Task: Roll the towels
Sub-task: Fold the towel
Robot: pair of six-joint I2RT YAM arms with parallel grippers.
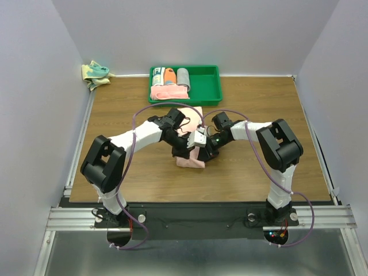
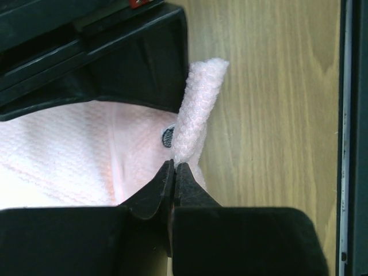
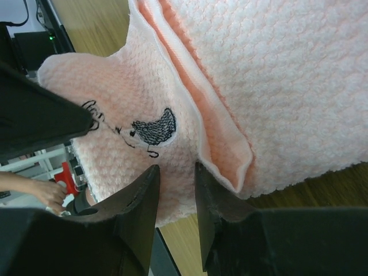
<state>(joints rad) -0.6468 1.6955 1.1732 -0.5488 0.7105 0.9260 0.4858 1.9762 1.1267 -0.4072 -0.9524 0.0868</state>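
Pink towel (image 3: 276, 69) is found at the middle of the counter (image 1: 259, 167), where both arms meet over it, and the roll is judged barely begun. The left tool (image 2: 174, 168) is closed tight on a thin edge of the cloth, which stands up from the pinch as a narrow ridge beside the stitched dark mark (image 2: 168, 136). The right tool (image 3: 175, 181) is held at the same end, its jaws partly apart with cloth showing in the gap. That cloth is not squeezed. Around the tools the towel is seen in loose crosswise folds rather than flat, with one open flap near the right tool.

For the step to be done well, the pinched edge should be turned over onto the cloth evenly across the width, so that a straight first turn is made. The loose flap should be pressed flat before it is wrapped, or a lopsided roll is likely. Tension should be gentle, since soft cloth is easily dragged across the wood instead of rolled. The tools are crowded together, so a clash should be guarded against. Yellow and teal towel (image 1: 95, 73) is seen crumpled beyond the far left corner, and a green tray (image 1: 214, 92) is seen at the back edge.
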